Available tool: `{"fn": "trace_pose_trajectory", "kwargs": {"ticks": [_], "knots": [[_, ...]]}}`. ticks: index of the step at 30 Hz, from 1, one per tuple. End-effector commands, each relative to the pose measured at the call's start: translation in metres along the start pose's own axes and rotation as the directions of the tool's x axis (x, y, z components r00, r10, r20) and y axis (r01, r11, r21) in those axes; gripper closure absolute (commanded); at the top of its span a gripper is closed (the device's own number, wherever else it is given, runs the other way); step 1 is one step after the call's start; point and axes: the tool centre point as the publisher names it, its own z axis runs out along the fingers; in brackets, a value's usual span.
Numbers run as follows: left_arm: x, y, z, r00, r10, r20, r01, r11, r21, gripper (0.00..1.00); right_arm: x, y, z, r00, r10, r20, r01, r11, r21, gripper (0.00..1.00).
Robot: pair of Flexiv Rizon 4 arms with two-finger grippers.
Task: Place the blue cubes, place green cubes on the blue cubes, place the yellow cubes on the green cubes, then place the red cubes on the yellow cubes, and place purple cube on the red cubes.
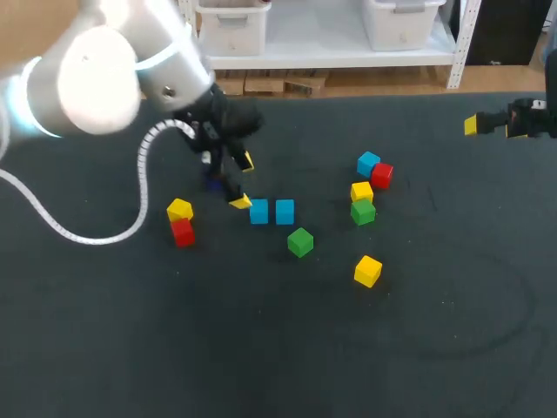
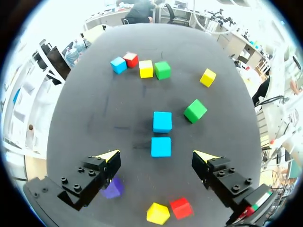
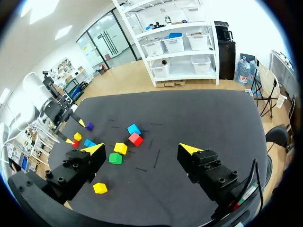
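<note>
- Cubes, small, hard-looking and plain-coloured, lie scattered singly on the dark bench [image 1: 104,348], none stacked. I judge them light, stiff and smooth-faced. I'd pinch each squarely across two opposite flat faces, never across corners.
- Far left, a yellow cube [image 1: 179,209] touches a red cube [image 1: 183,232].
- My left arm [image 1: 104,78] holds its jaws spread and empty. A purple cube [image 2: 112,187] sits beside one finger, easy to knock.
- A first blue cube [image 1: 258,212] and a second blue cube [image 1: 285,212] stand just ahead of those jaws, with a green cube [image 1: 300,242] near.
- Right of middle, a third blue cube [image 1: 368,163], second red cube [image 1: 382,175], second yellow cube [image 1: 362,192] and second green cube [image 1: 363,212] bunch tightly, leaving little finger room.
- A third yellow cube [image 1: 367,271] stands alone.
- My right arm [image 1: 531,117], far right, has its jaws spread and empty.
</note>
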Motion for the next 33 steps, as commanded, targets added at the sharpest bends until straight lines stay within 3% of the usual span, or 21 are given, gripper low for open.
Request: {"fn": "trace_pose_trajectory", "kwargs": {"ticks": [1, 9, 14, 21, 33], "knots": [[0.024, -0.025, -0.035, 0.998, -0.014, 0.057, 0.017, 0.999, -0.042, 0.00, 0.000, 0.001, 0.000, 1.000, 0.001, 0.000, -0.001, 1.000, 0.002, 0.00], [0.050, -0.034, -0.065, 0.998, 0.000, 0.061, 0.003, 0.999, -0.040, 0.00, 0.000, 0.001, 0.000, 1.000, 0.001, 0.000, -0.001, 1.000, 0.002, 0.00], [0.071, -0.039, -0.086, 0.993, 0.052, 0.104, -0.048, 0.998, -0.038, 0.00, 0.000, 0.001, 0.000, 1.000, 0.001, 0.000, -0.001, 1.000, 0.002, 0.00], [0.097, -0.037, -0.100, 0.990, 0.102, 0.094, -0.100, 0.995, -0.025, 0.00, 0.000, 0.001, 0.000, 1.000, 0.001, 0.000, -0.001, 1.000, 0.002, 0.00], [0.100, -0.034, -0.106, 0.988, 0.131, 0.081, -0.131, 0.991, -0.011, 0.00, 0.000, 0.001, 0.000, 1.000, 0.001, 0.000, -0.001, 1.000, 0.002, 0.00]]}}
